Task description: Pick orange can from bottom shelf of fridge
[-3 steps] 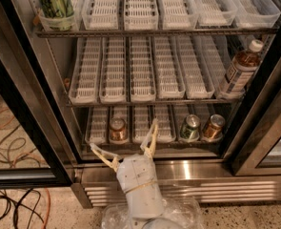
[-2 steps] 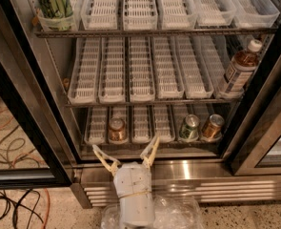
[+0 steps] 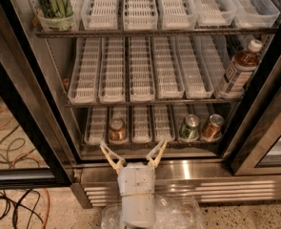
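An orange can [image 3: 116, 129] stands at the front of the second lane from the left on the bottom shelf [image 3: 142, 124] of the fridge [image 3: 202, 171]. A second orange-copper can [image 3: 212, 127] stands at the far right, beside a green can [image 3: 189, 127]. My gripper [image 3: 133, 144] is open and empty, its fingers [image 3: 110, 155] spread wide. It sits just in front of the shelf's front rail, a little right of the left orange can and touching nothing.
A brown bottle [image 3: 240, 69] with a white cap stands at the right of the middle shelf. A green-labelled container [image 3: 54, 4] stands top left. Black door frames [image 3: 23, 113] flank the opening. Cables [image 3: 9, 206] lie on the floor at left.
My gripper has turned so that its two fingertips are now level, and the right fingertip has dropped. It stays open in front of the bottom shelf. The cans have not moved.
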